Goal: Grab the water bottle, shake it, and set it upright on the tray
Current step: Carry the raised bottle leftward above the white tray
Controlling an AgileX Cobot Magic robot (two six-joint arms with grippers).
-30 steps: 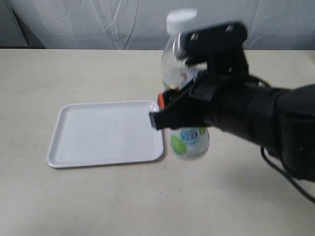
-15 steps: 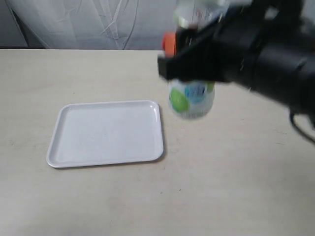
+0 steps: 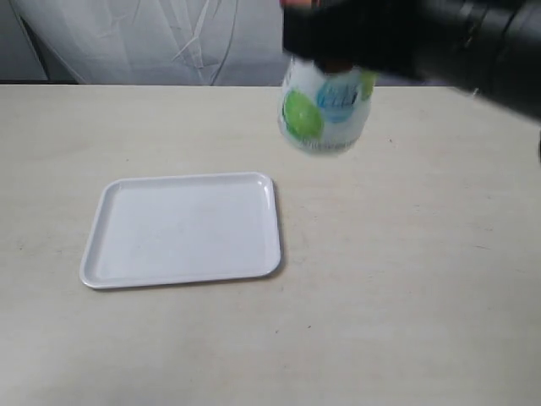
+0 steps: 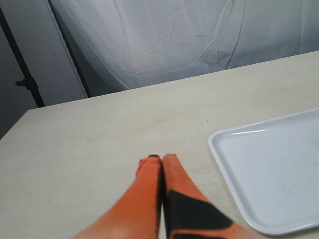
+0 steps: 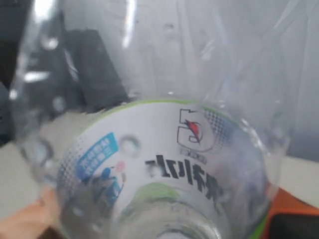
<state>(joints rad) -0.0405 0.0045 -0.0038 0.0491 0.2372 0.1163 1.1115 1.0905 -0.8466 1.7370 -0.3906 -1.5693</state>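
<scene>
The water bottle [image 3: 324, 108] hangs high above the table at the top of the exterior view, blurred, its cap cut off by the frame edge. My right gripper [image 3: 347, 38] is shut on it, gripping around the white-and-green label. In the right wrist view the bottle [image 5: 159, 164] fills the frame, its label with dark characters close to the lens, and orange fingers [image 5: 291, 209] flank it. The white tray [image 3: 183, 228] lies flat at left centre, nothing on it. My left gripper [image 4: 160, 160] is shut with nothing held, well above the table, off to the left of the tray.
A white cloth backdrop [image 3: 152, 38] hangs behind the far table edge. A dark stand [image 4: 22, 69] rises beyond the table's corner in the left wrist view. The beige tabletop [image 3: 397, 279] stretches bare right of the tray.
The right gripper has risen with the bottle, from well above the table beside the tray to the top of the view. The tray and left gripper have not moved.
</scene>
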